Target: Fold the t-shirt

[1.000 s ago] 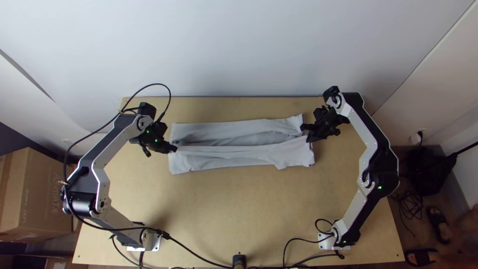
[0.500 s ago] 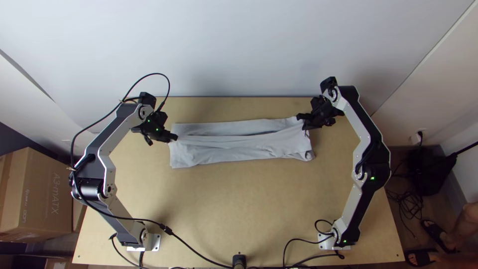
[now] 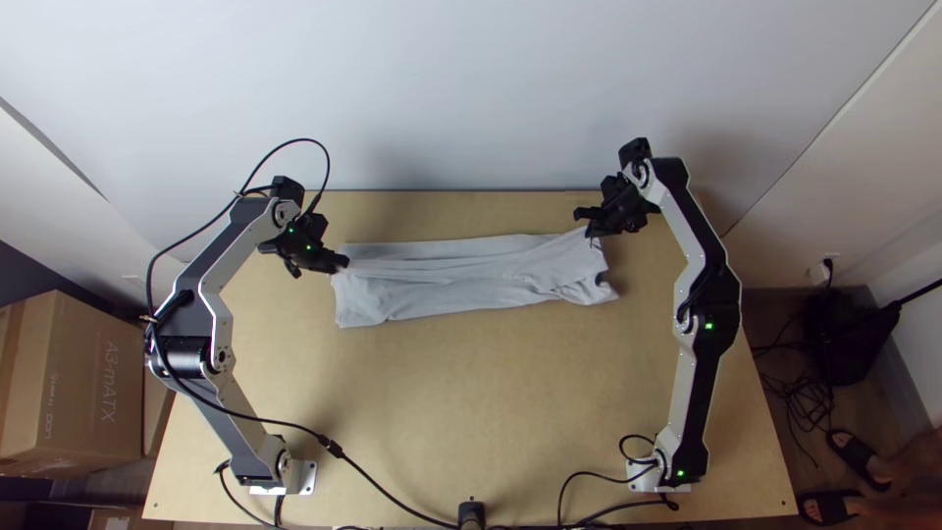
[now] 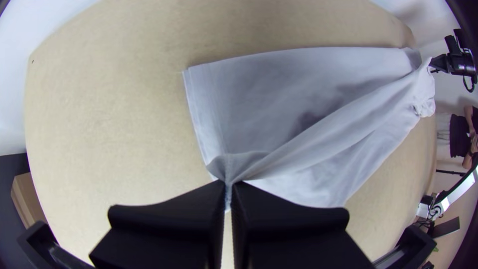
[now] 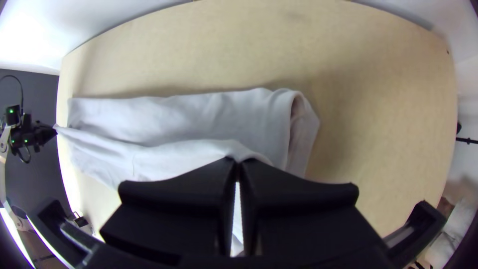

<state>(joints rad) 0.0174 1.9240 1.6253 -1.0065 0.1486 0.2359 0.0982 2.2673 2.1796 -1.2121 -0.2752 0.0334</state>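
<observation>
The grey-white t-shirt (image 3: pixel 471 280) lies as a long narrow folded strip across the table, its upper layer lifted at both ends. At its left end is my left gripper (image 3: pixel 343 263); my right gripper (image 3: pixel 587 222) is at the far right corner. In the left wrist view, the left gripper (image 4: pixel 228 185) is shut on a pinch of the shirt (image 4: pixel 298 99), from which folds stretch towards the other gripper. In the right wrist view, the right gripper (image 5: pixel 238 164) is shut on a raised edge of the shirt (image 5: pixel 174 114).
Bare wood of the table (image 3: pixel 471 412) lies on the near side of the shirt. A wall (image 3: pixel 471 98) rises just behind the far edge. A black cable (image 3: pixel 383 486) runs along the near left, and a cardboard box (image 3: pixel 74 378) stands beyond the left side.
Both grippers have moved towards the table's far edge with the cloth, the right one also somewhat leftward. The shirt's near layer has been drawn up over the far part, and the strip looks narrower.
</observation>
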